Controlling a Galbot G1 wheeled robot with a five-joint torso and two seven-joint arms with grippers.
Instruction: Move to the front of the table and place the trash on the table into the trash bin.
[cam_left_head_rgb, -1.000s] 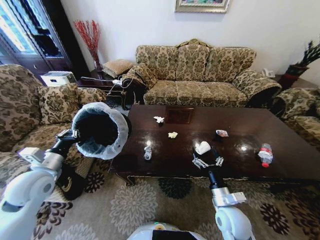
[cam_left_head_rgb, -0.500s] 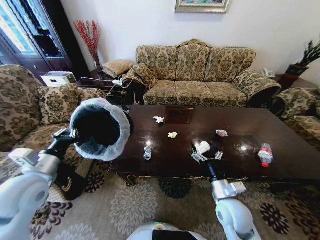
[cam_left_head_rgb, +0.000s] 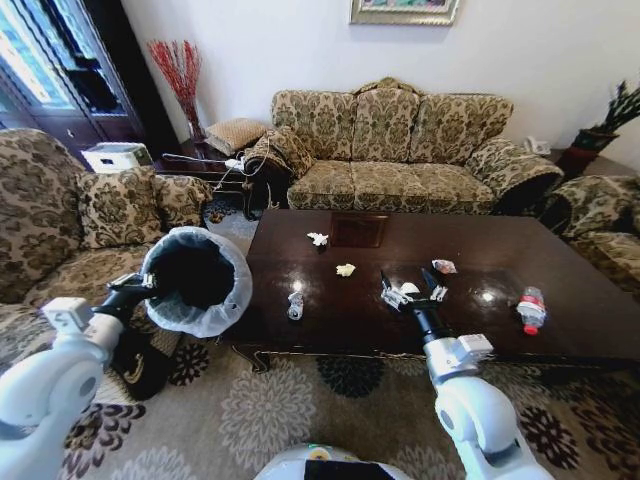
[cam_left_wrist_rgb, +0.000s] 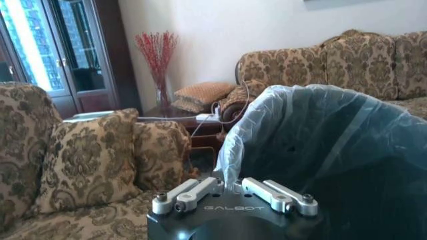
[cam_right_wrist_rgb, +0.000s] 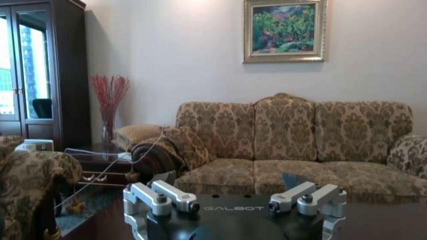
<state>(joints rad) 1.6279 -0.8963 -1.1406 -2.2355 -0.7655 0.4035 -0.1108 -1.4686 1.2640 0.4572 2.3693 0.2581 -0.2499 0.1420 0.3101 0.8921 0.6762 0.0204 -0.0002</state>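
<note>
Carefully now: right gripper (cam_left_head_rgb: 412, 291), open and empty above the paper cup (cam_left_head_rgb: 409, 288) mid-frame, is moving away; left gripper (cam_left_head_rgb: 143, 283) pinches the trash bin (cam_left_head_rgb: 196, 280) rim.

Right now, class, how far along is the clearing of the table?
Done: the robot faces the table; the left gripper holds the trash bin by its rim. The right gripper is empty, jaws open above the paper cup. Left: cup, wads, wrapper and bottle.
</note>
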